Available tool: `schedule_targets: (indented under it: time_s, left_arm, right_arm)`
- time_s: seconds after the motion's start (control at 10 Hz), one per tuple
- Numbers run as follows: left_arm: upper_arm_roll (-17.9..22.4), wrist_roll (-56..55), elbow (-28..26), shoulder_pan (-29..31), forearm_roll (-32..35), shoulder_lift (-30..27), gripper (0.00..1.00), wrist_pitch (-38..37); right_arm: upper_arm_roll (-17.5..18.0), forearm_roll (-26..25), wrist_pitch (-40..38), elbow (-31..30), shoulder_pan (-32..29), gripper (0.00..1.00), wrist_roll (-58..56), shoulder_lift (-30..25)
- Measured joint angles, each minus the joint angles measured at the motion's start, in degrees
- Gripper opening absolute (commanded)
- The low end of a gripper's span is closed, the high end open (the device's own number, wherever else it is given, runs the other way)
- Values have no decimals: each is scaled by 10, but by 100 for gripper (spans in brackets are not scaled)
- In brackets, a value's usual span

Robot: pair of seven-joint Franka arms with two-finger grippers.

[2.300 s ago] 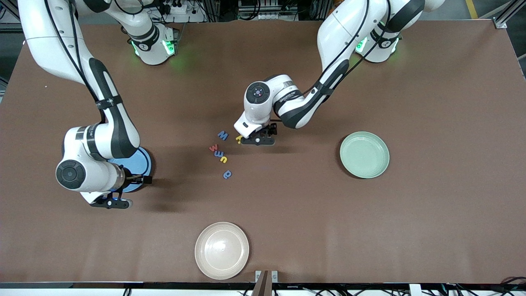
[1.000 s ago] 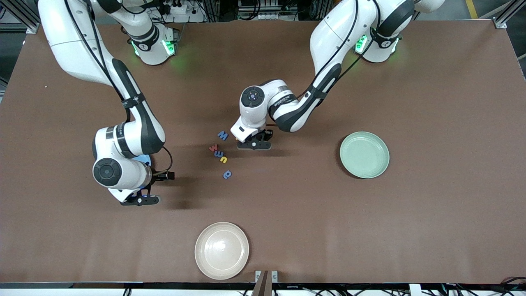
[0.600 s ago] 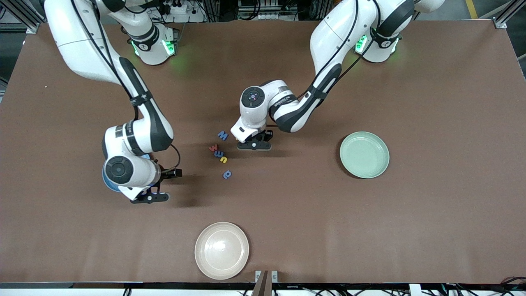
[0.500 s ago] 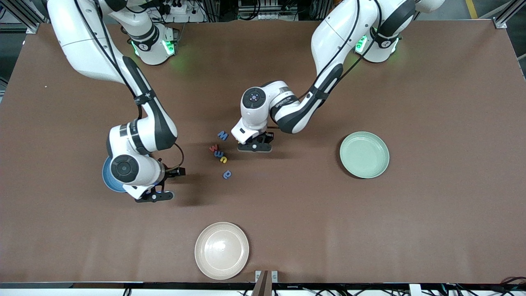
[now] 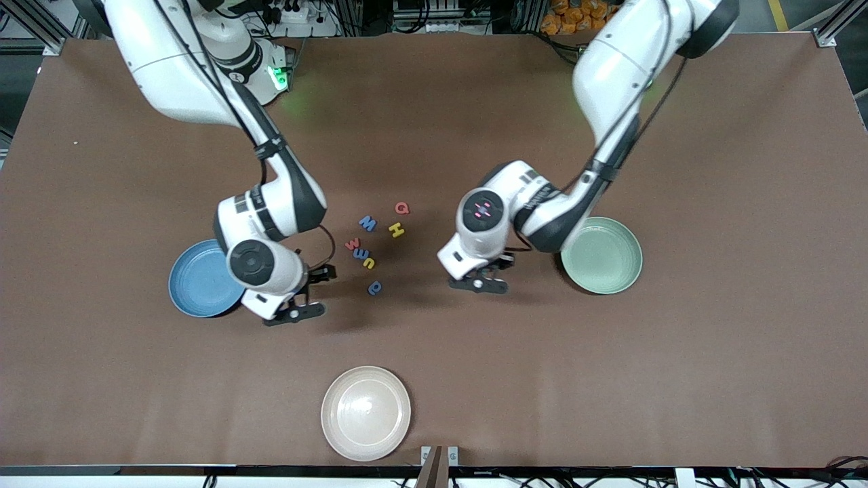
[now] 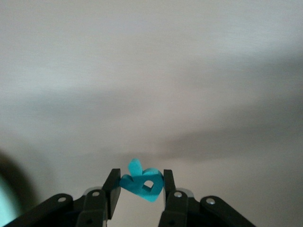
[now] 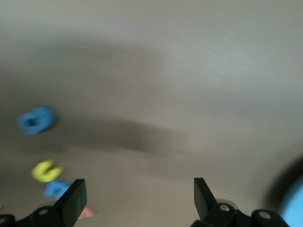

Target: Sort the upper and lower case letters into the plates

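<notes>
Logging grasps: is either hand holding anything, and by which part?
Left hand pinches a teal letter by its two sides. Right hand is open, empty.

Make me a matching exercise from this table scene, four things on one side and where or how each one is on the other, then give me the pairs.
Things:
1. teal letter
2. blue plate
3. mint green plate
4. right gripper

States:
A. open over bare table
B. clamped in the left gripper
C. toward the right arm's end of the table
D. toward the left arm's end of the table

Pairs: 1-B, 2-C, 3-D, 4-A
</notes>
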Motion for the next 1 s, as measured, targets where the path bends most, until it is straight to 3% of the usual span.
schedule_targets:
  time_s: [0.2, 0.5, 0.6, 0.7, 0.8, 1.0]
  left_arm:
    - [-67, 65, -63, 129, 0, -41, 28, -12]
    - [-90, 119, -198, 228, 1, -121, 32, 12]
    - [-93, 147, -252, 259, 1, -142, 41, 59]
    - [-102, 180, -302, 302, 1, -154, 95, 110]
    - [-118, 204, -336, 346, 1, -156, 100, 142]
    - [-134, 202, -354, 371, 1, -156, 100, 155]
  right_arm:
    - [0, 0, 37, 0, 60, 100, -82, 0]
    - [-5, -1, 69, -6, 71, 100, -218, 6]
    - [-7, -1, 79, -16, 68, 100, -238, 10]
    - [-8, -1, 95, -28, 67, 100, -250, 14]
    - [-8, -1, 122, -46, 67, 100, -258, 17]
    - [-7, -1, 182, -92, 69, 100, -263, 18]
